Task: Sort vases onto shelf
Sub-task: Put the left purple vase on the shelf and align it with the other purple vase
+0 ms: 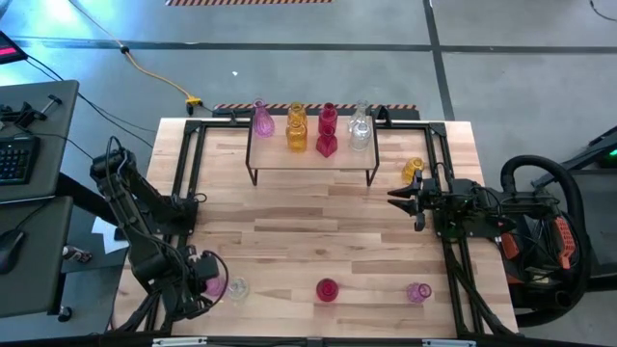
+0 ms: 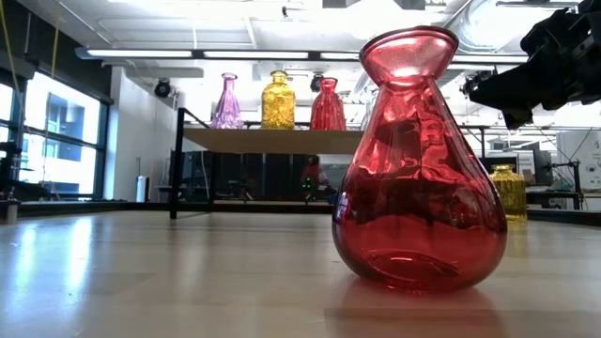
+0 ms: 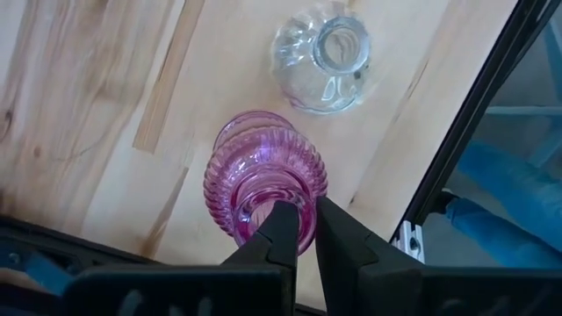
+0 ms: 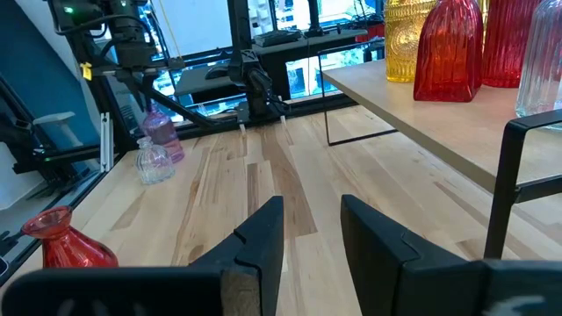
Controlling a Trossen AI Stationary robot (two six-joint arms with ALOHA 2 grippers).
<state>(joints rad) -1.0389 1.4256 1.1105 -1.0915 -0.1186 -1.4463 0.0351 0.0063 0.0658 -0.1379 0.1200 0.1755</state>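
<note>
The shelf (image 1: pixel 310 159) stands at the table's (image 1: pixel 308 226) far edge with seven vases (image 1: pixel 310 129) on it, another (image 1: pixel 413 170) just to its right, and four (image 1: pixel 327 289) spread along the near edge.

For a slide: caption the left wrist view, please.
Left end effector shut on pink vase rim, clear vase just beyond on the table.

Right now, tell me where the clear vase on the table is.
High view: the clear vase stands near the table's front left corner, beside the pink vase in the left pincer.
</note>
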